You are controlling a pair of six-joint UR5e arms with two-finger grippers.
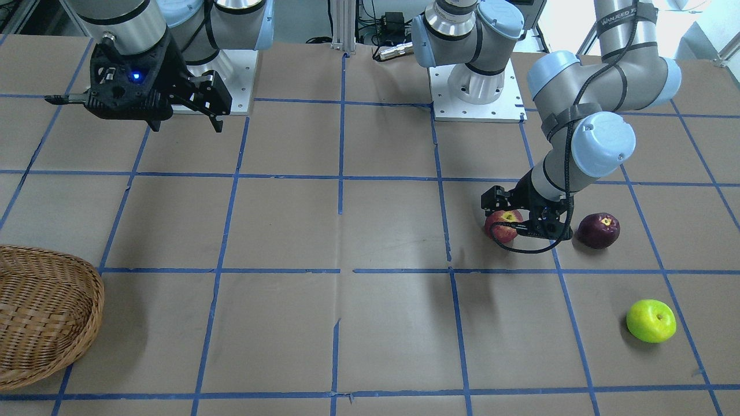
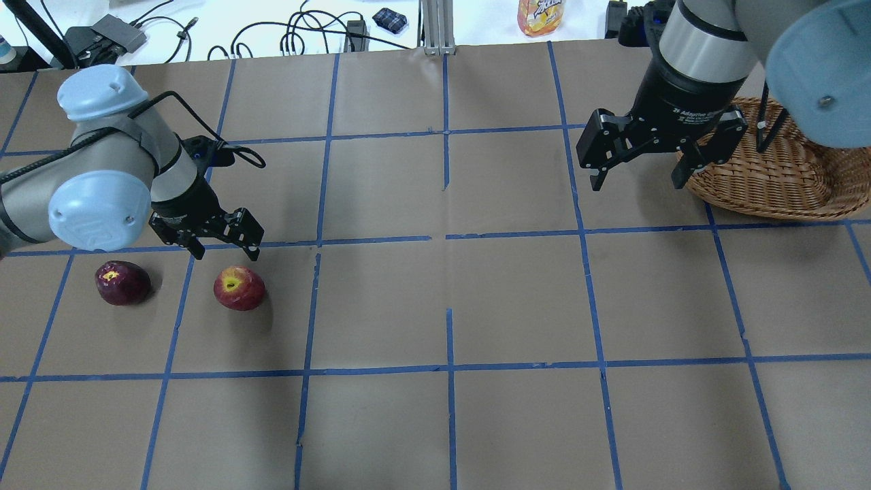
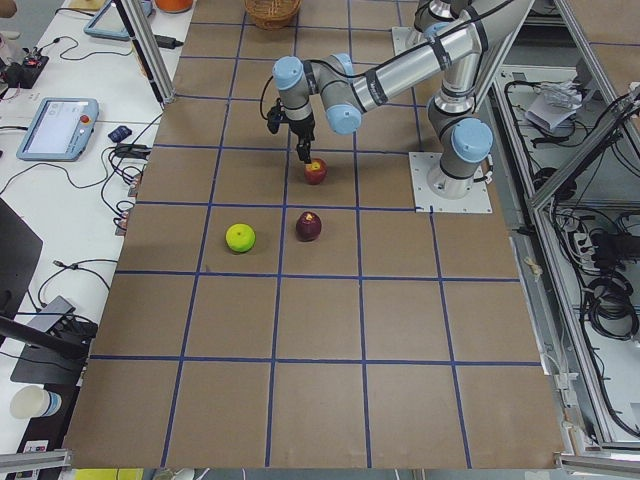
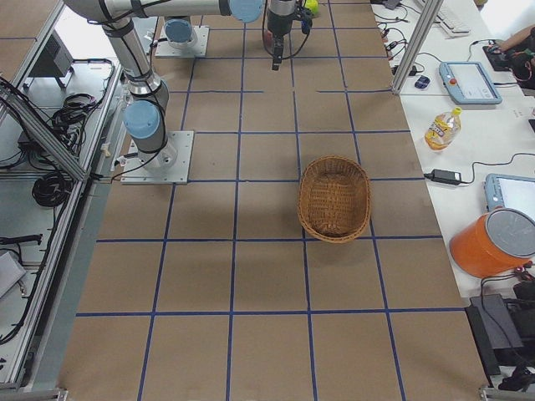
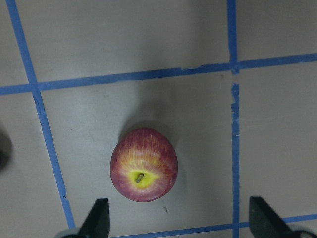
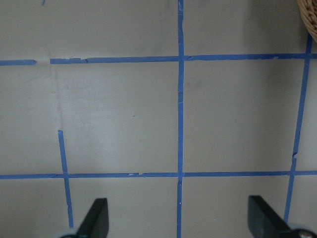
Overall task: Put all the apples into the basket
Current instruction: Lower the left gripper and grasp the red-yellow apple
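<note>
The red apple point(image 2: 239, 288) with a yellowish stem dip sits on the table. My left gripper point(image 2: 226, 252) hovers open just above it, a little toward the far side. In the left wrist view the apple point(image 5: 143, 165) lies ahead of the open fingertips point(image 5: 99, 218), untouched. The maroon apple point(image 2: 122, 282) lies to its left. The green apple point(image 1: 651, 320) lies farther across the table, hidden by my left arm in the overhead view. My right gripper point(image 2: 636, 182) is open and empty, raised beside the wicker basket point(image 2: 769, 177). The basket point(image 4: 334, 199) holds nothing.
The table is brown paper with a blue tape grid. The two arm base plates point(image 1: 480, 98) stand on the robot's side. An orange drink bottle point(image 2: 541, 15), cables and tablets lie on the side bench beyond the table's far edge.
</note>
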